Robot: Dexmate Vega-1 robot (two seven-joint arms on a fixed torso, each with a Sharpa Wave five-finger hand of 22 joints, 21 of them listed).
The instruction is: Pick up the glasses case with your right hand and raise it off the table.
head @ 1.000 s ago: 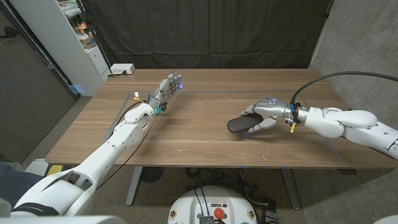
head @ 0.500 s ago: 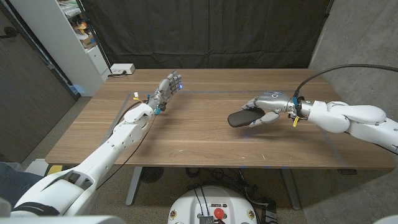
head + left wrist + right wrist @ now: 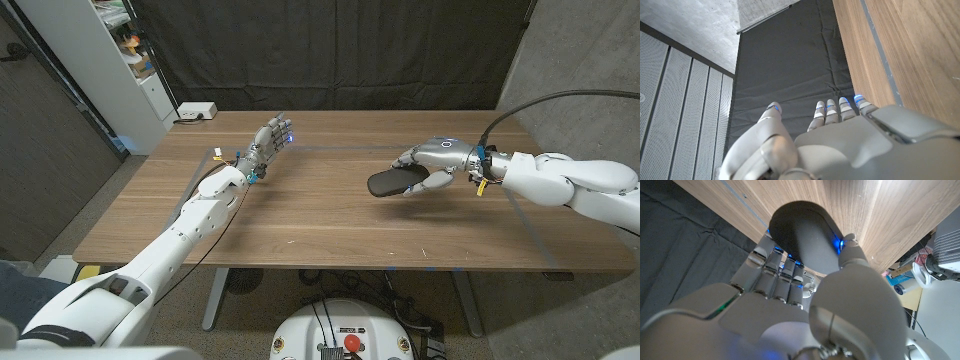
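Both arms wear smooth white rounded shells with dark seams at the joints. The left hand (image 3: 268, 141) and right hand (image 3: 432, 166) are metallic silver-grey, with segmented fingers and small blue lights glowing at the fingertips (image 3: 858, 98). Yellow tags and blue fittings mark each wrist. A black cable (image 3: 540, 103) arcs from the right wrist, and a thin dark cable runs along the left forearm.

Right hand (image 3: 805, 305) gripping dark glasses case (image 3: 802, 240), wooden table (image 3: 880, 210) behind
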